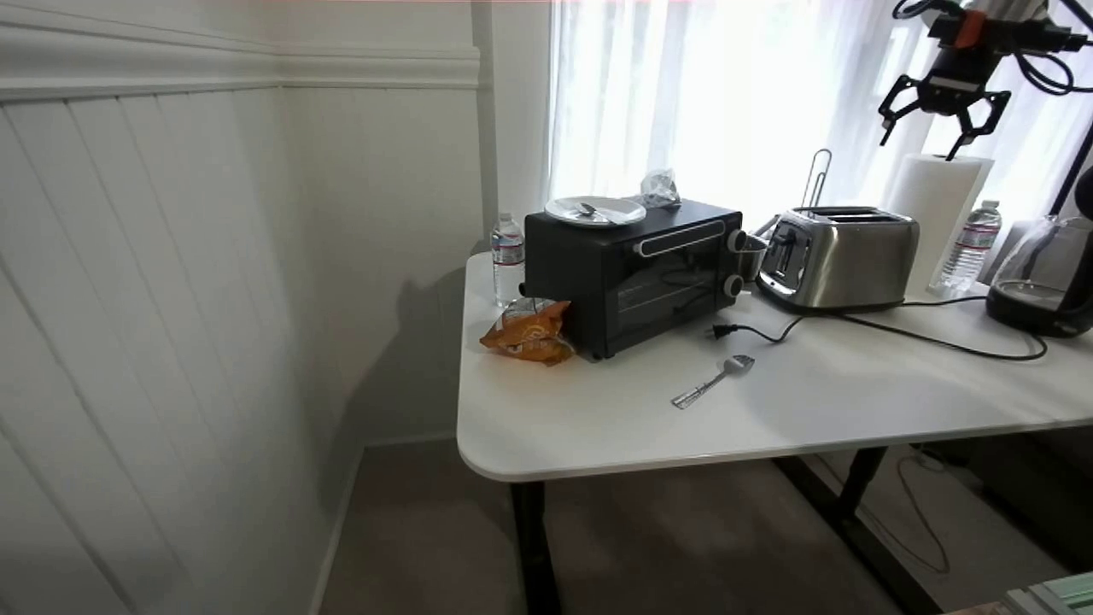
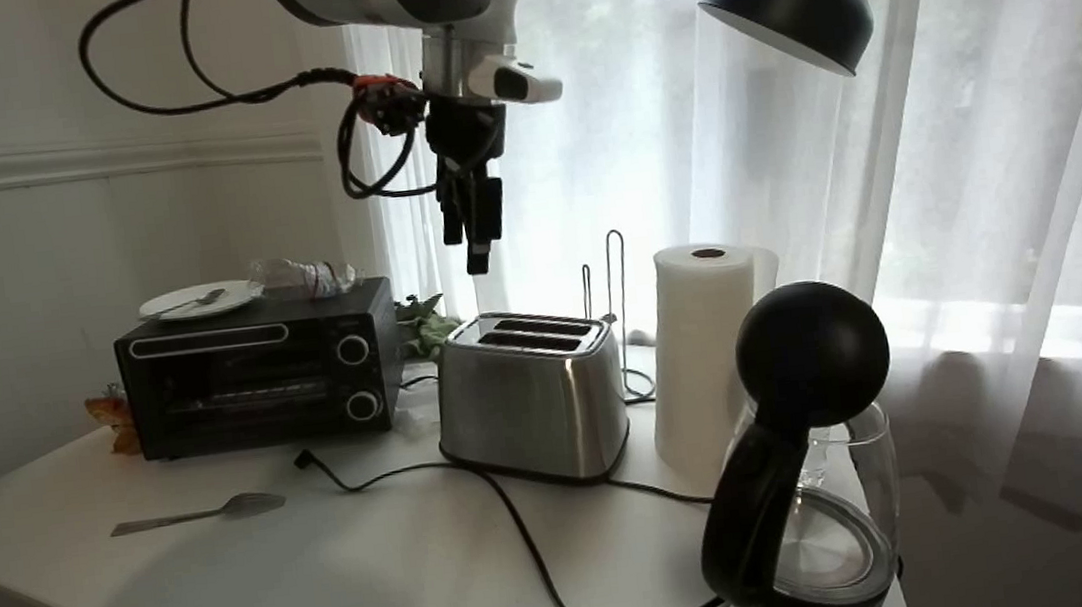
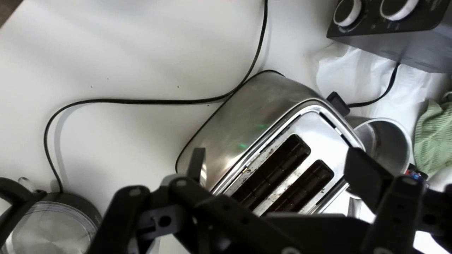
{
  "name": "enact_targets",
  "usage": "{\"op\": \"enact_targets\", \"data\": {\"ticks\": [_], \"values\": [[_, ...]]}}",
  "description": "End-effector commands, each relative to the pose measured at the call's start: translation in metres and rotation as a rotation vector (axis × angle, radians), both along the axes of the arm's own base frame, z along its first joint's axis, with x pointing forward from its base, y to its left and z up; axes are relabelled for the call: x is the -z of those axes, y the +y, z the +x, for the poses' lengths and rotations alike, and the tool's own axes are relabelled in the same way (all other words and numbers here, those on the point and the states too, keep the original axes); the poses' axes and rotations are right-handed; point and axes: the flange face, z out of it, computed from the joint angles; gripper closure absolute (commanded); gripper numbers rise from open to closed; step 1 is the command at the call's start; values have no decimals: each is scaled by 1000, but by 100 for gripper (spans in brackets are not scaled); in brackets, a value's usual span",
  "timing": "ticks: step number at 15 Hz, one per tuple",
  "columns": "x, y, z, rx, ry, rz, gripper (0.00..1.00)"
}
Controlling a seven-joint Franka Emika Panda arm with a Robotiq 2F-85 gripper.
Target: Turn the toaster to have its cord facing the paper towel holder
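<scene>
The silver toaster point(image 1: 862, 260) stands upright on the table, also seen in an exterior view point(image 2: 522, 411) and the wrist view point(image 3: 247, 123). Its lever end faces the black oven. A thin black cord point(image 2: 661, 492) comes from its base at the opposite end, also seen in an exterior view point(image 1: 943, 301); the gripper hides that end in the wrist view. The paper towel roll point(image 2: 707, 356) stands just beyond that end, also in an exterior view point(image 1: 935, 213). My gripper point(image 1: 920, 145) is open and empty above the toaster, its fingers spread over it point(image 3: 277, 158).
A black toaster oven point(image 2: 247, 375) carries a plate point(image 2: 199, 299). A glass kettle point(image 2: 823, 545) stands near the roll. A longer black cable point(image 3: 148, 101) runs from the kettle past the toaster. A wire stand point(image 2: 623, 315), a metal cup point(image 3: 385, 144) and a fork point(image 1: 717, 380) are nearby.
</scene>
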Motion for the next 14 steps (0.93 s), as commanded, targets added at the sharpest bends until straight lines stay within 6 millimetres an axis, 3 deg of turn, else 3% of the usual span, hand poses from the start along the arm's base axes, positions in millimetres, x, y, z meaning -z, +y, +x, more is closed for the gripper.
{"op": "enact_targets", "data": {"ticks": [1,6,14], "values": [[-1,2,1,5,-2,0,0],[-3,2,1,12,-5,0,0],[19,75,45,292,-25,-104,0]]}}
